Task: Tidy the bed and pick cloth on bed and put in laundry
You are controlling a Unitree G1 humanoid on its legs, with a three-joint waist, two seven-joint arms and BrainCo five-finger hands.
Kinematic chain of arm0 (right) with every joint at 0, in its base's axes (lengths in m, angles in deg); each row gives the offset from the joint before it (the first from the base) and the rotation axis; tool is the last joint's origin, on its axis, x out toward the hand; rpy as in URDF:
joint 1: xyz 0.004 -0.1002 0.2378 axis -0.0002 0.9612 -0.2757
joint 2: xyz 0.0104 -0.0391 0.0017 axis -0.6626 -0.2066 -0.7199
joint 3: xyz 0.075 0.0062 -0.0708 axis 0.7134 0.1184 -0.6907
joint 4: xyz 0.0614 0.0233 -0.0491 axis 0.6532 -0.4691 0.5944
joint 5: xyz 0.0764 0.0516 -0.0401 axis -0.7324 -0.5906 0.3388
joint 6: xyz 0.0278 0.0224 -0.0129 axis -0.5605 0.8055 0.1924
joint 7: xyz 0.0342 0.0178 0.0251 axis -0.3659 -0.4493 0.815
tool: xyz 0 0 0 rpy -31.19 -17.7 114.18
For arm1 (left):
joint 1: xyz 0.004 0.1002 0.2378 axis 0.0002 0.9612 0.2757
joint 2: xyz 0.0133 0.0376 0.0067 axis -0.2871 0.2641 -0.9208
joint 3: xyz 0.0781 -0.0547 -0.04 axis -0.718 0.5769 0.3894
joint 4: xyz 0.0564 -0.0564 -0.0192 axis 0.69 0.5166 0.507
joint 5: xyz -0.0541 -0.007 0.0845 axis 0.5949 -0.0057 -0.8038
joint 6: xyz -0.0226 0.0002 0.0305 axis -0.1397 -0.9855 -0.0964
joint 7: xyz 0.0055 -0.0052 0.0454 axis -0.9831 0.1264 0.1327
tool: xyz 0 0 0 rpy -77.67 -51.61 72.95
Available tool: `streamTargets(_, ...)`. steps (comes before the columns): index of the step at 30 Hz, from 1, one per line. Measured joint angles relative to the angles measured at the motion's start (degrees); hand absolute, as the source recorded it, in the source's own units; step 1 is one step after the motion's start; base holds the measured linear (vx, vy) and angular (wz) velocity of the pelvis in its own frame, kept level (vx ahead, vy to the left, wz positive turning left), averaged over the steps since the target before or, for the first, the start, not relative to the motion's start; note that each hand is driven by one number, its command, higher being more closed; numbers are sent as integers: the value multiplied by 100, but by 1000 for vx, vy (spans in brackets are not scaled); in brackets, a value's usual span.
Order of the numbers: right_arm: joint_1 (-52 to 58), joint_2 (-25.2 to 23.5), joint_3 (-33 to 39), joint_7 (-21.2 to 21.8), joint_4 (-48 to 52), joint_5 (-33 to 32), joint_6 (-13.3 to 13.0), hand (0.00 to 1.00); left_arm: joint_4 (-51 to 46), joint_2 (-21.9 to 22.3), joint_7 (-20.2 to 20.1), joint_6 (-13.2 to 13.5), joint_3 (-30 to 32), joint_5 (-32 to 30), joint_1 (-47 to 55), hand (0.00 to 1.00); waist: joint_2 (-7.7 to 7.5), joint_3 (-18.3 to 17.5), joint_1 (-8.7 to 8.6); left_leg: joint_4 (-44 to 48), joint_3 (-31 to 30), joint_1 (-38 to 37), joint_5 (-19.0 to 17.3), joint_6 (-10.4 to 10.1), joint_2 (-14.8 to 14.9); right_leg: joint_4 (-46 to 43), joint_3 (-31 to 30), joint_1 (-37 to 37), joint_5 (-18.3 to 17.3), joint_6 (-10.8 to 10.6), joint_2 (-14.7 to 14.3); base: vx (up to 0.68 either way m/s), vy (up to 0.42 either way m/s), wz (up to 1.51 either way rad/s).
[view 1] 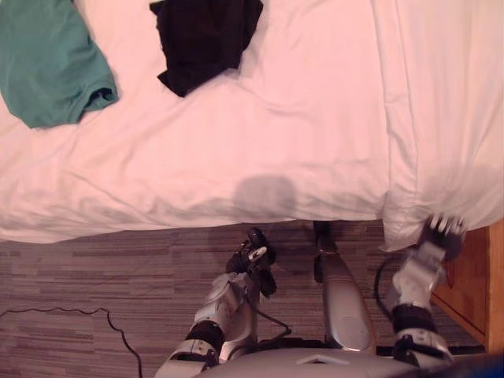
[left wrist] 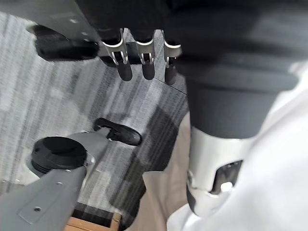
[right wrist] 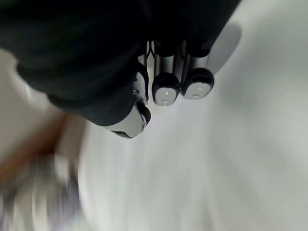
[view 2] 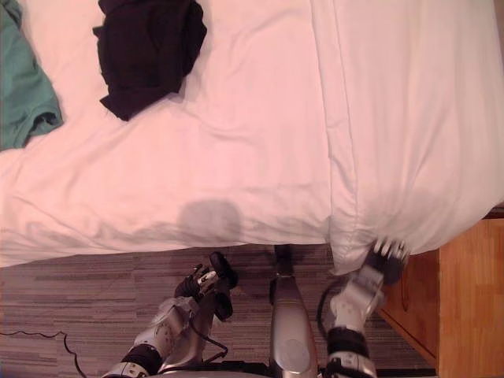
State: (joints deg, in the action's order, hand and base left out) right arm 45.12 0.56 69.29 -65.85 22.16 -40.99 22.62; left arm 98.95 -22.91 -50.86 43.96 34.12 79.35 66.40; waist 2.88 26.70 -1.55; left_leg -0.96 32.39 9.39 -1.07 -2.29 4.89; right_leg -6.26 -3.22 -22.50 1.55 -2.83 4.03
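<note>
The right hand [view 1: 442, 235] is moving fast past the lower corner of the white bed cover, where that corner is drooping over the near edge of the bed [view 1: 236, 157]. Its fingers [right wrist: 166, 91] are curled closed, pointing at white fabric and gripping nothing (whether the tips are touching the fabric, I cannot tell). Its forearm is rising steeply from the lower right, in the narrow gap between the bed's edge and a wooden nightstand [view 1: 472, 283].

The left hand [view 1: 253, 260] is hanging low over the striped carpet [view 1: 79, 276], just short of the bed's near edge. Its elbow is bending and its fingers [left wrist: 124, 71] are straight and released, holding nothing. A broad strip of carpet is running along the bed to its left.

Two cloths are lying crumpled on the sheet at the far side: one green cloth [view 1: 47, 63] at the far left and one black cloth [view 1: 205, 39] near it, not touching. Both are well apart from the hands, with a wide stretch of sheet lying between them and the near edge. A folded part of the white bed cover is lying at the right end.
</note>
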Motion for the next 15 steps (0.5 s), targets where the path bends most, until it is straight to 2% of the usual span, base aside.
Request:
streamTargets(2, 304, -95, 1, -13, 0, -6, 9, 100, -4, -6, 2, 19, 90, -7, 82, 0, -8, -58, -59, 17, 57, -110, -31, -44, 45, 32, -3, 125, -1, 0, -37, 32, -21, -14)
streamTargets(7, 693, -63, 306, 103, 8, 85, 11, 100, 44, -52, -13, 46, 333, -50, 456, 0, -131, -614, -45, 105, 192, -480, -179, -122, 205, 117, -44, 508, -34, 50, -175, 50, -24, -15)
streamTargets(10, 1104, -55, 407, 133, 497, 1284, -33, 100, 47, -47, -63, 78, 395, -110, 716, 0, -158, -1053, -37, 104, 180, -707, -220, -151, 266, 238, 46, 818, -91, 108, -207, 36, -15, 6)
streamTargets(12, 1360, -36, 406, 142, 1202, 2261, -74, 100, 43, -50, -100, 61, 568, -291, 869, 0, -208, -1349, -24, 74, 173, -842, -229, -163, 296, 348, 107, 1014, -96, 119, -224, 28, -10, 8)
streamTargets(15, 1542, -6, 401, 336, 1712, 2606, -93, 100, 41, -89, -112, 22, 775, -474, 1021, 0, -291, -1651, 41, -8, 167, -1063, -234, -180, 326, 463, 193, 1290, -107, 133, -248, 41, -6, 9)
